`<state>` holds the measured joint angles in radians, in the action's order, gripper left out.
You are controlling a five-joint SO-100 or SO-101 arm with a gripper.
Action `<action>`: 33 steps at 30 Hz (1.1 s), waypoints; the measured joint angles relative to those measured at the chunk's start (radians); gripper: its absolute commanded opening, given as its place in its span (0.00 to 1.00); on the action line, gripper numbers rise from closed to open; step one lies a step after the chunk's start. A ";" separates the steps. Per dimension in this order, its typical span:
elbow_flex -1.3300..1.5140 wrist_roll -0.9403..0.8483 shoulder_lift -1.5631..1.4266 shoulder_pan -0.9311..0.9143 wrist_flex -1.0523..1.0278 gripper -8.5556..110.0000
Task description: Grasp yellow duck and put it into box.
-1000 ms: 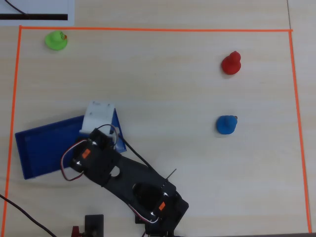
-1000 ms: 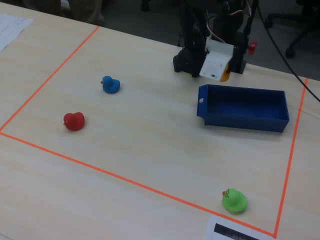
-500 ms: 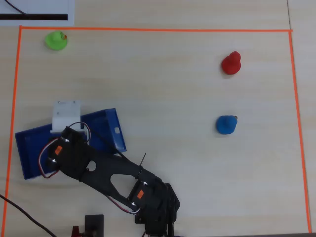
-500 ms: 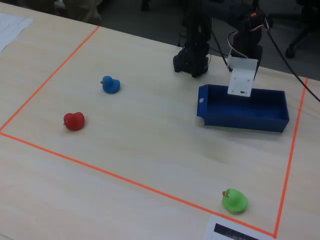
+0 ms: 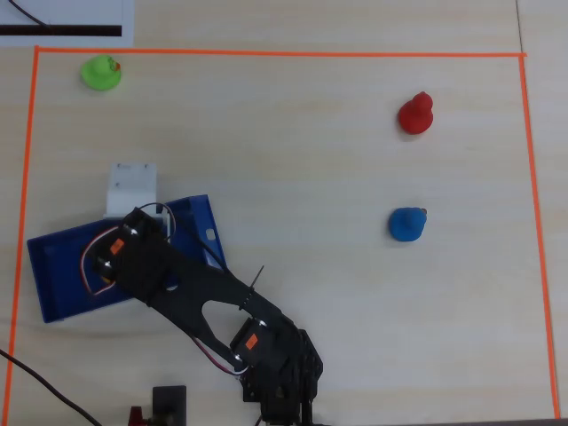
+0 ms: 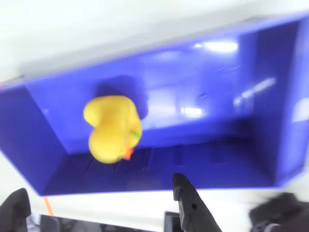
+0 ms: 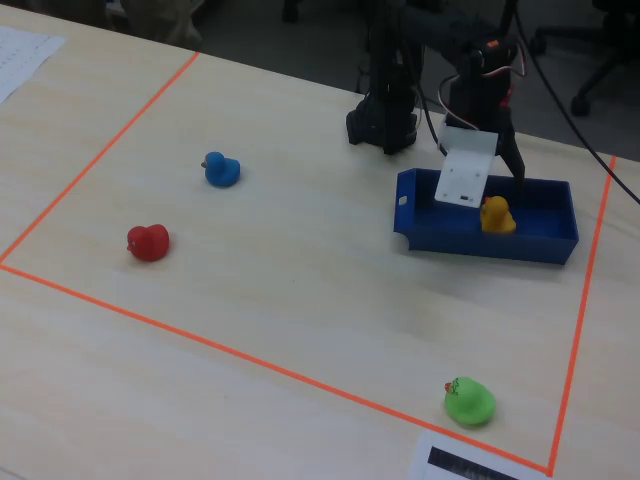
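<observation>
Wrist view shows the yellow duck (image 6: 112,128) lying inside the blue box (image 6: 222,145), free of the tool (image 6: 101,203), whose fingers stand apart. Best move now: lift straight up, clearing the walls.

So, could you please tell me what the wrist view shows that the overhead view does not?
Only the wrist view shows the yellow duck lying inside the box, with the dark fingers apart, nothing between them. Only the overhead view shows the green duck, red duck and blue duck spread inside the orange tape border, with the arm covering part of the box. Both show the blue box itself.
</observation>
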<state>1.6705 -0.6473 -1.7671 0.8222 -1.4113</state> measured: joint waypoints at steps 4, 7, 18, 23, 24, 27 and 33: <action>0.031 -0.114 -0.160 -0.187 0.034 0.07; 0.221 -0.232 -0.336 -0.367 0.173 0.07; 1.258 -0.505 -1.115 -0.735 0.578 0.07; 1.448 -0.561 -1.388 -0.811 0.477 0.07; 1.448 -0.571 -1.430 -0.828 0.448 0.07; 1.448 -0.604 -1.519 -0.830 0.328 0.07; 1.448 -0.612 -1.543 -0.831 0.132 0.08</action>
<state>3.1186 -1.2594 -3.3103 -0.0092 -1.2793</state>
